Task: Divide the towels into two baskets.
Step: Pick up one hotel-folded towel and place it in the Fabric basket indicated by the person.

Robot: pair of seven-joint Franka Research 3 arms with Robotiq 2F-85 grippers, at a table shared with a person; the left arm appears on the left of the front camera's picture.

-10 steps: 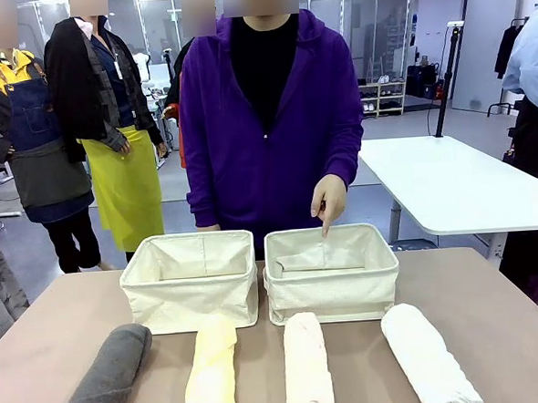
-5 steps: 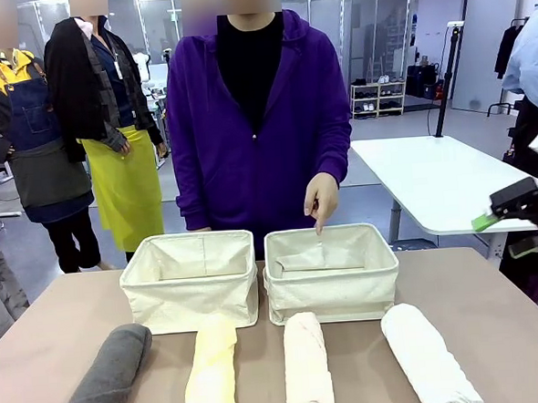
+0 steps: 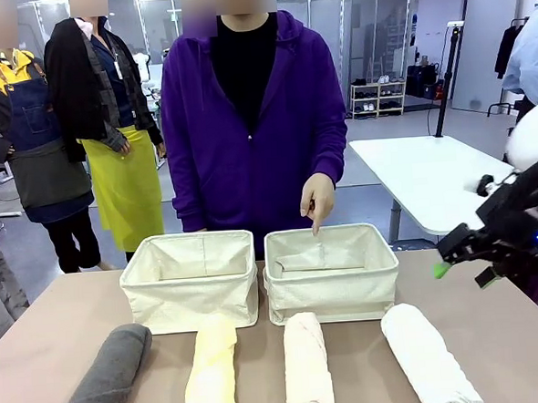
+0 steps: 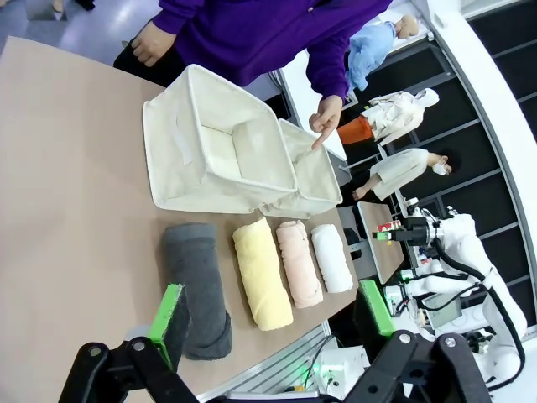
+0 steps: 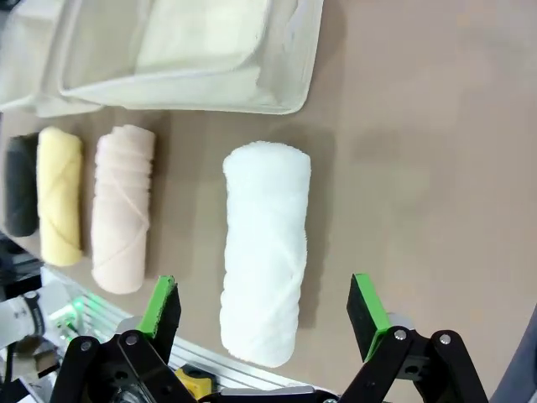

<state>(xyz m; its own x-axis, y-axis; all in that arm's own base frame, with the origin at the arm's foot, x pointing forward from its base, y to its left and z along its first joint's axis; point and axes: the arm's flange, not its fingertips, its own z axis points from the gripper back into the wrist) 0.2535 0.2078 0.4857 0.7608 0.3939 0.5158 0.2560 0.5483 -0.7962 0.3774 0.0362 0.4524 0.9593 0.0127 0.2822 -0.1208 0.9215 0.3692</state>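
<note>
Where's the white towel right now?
In the front view, the white towel lies at the row's right end, beside the peach towel, before the right basket.

You've got the front cam low at the near table [image 3: 356, 361] edge, facing across towels [image 3: 307, 364] and baskets [image 3: 191, 293] to the person [image 3: 255, 120]. Left wrist cam looks down from farther off, rolled, catching all of that; right wrist cam looks straight down, closer, over the white towel [image 5: 264, 252]. All three share the towels.
</note>
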